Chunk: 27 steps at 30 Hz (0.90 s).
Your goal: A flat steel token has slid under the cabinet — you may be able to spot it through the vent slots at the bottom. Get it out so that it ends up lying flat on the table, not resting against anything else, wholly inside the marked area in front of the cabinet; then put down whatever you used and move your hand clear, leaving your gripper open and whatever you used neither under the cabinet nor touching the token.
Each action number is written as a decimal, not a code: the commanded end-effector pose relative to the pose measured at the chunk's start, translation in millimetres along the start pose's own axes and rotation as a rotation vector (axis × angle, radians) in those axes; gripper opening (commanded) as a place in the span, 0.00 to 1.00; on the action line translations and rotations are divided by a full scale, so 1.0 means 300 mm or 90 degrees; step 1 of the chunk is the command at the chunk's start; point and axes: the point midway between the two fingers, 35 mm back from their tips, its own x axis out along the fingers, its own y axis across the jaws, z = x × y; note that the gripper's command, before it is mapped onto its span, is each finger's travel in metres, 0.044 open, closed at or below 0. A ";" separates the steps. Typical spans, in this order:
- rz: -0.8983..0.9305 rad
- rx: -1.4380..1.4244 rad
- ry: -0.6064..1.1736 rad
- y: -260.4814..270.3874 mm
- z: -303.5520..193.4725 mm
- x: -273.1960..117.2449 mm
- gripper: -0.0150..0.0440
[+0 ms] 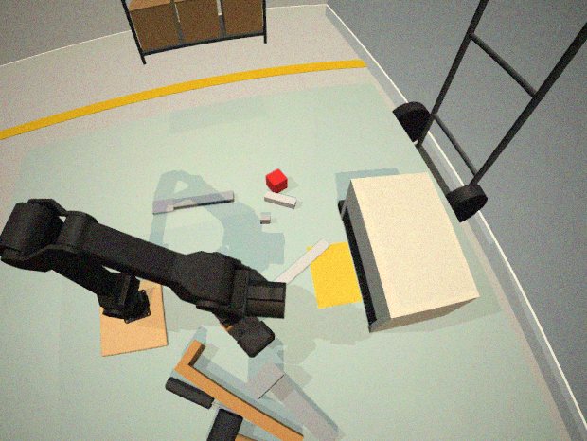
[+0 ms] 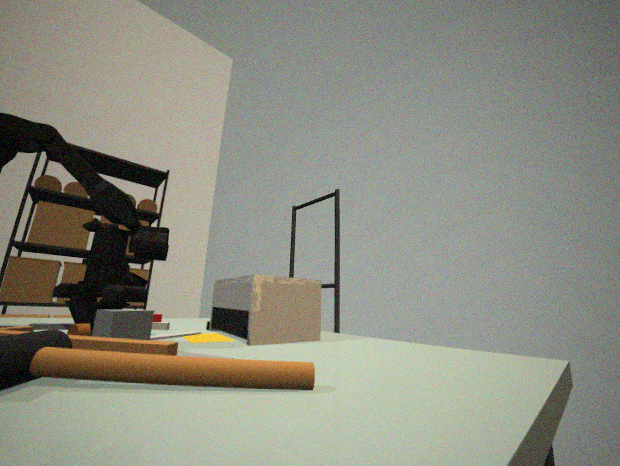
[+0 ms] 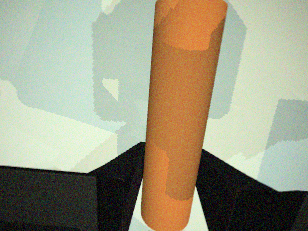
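Note:
My gripper [image 1: 250, 335] [image 3: 168, 150] is shut on an orange cylindrical handle [image 3: 184, 99] [image 1: 226, 326], held just above the table, left of the marked area. The cream cabinet [image 1: 408, 237] [image 2: 285, 305] stands at the right with its dark low opening [image 1: 356, 251] facing the yellow marked area [image 1: 337, 279] [image 2: 208, 338]. A pale flat strip [image 1: 303, 260] runs from beside my wrist to the marked area's upper left corner. The steel token is not visible in any view.
A red cube [image 1: 276, 180], a white bar [image 1: 279, 199], a small grey block [image 1: 264, 217] and a grey L-shaped strip [image 1: 194, 201] lie behind. An orange L-piece [image 1: 222, 393], a grey-headed tool [image 1: 265, 379] and a black-handled tool [image 1: 189, 392] lie in front. A long orange rod [image 2: 170, 370] lies nearest the exterior camera.

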 end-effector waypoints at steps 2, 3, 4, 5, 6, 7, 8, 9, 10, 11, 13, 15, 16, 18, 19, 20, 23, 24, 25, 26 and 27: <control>-0.002 -0.001 -0.003 0.006 0.019 -0.005 0.25; -0.002 -0.001 -0.003 0.008 0.022 -0.005 0.25; -0.002 -0.001 -0.003 0.010 0.025 -0.005 0.25; -0.002 -0.001 -0.003 0.011 0.028 -0.005 0.25; -0.002 -0.001 -0.003 0.013 0.030 -0.005 0.25; -0.002 -0.002 -0.003 0.015 0.033 -0.005 0.25; -0.002 -0.002 -0.003 0.017 0.036 -0.005 0.25; -0.002 -0.002 -0.003 0.018 0.039 -0.005 0.25; -0.002 -0.002 -0.003 0.020 0.041 -0.005 0.25; -0.002 -0.002 -0.003 0.022 0.044 -0.005 0.25; -0.002 -0.003 -0.003 0.026 0.049 -0.005 0.25; -0.002 -0.003 -0.003 0.029 0.055 -0.005 0.25; -0.001 -0.003 -0.003 0.031 0.058 -0.005 0.25; -0.001 -0.003 -0.004 0.035 0.063 -0.005 0.25; -0.001 -0.003 -0.004 0.037 0.066 -0.006 0.25; -0.001 -0.003 -0.004 0.039 0.068 -0.006 0.25; -0.001 -0.004 -0.004 0.045 0.076 -0.006 0.25; -0.001 -0.004 -0.004 0.047 0.079 -0.006 0.25; -0.001 -0.004 -0.004 0.049 0.081 -0.006 0.25; -0.001 -0.004 -0.004 0.050 0.084 -0.006 0.25; -0.001 -0.004 -0.004 0.052 0.087 -0.006 0.25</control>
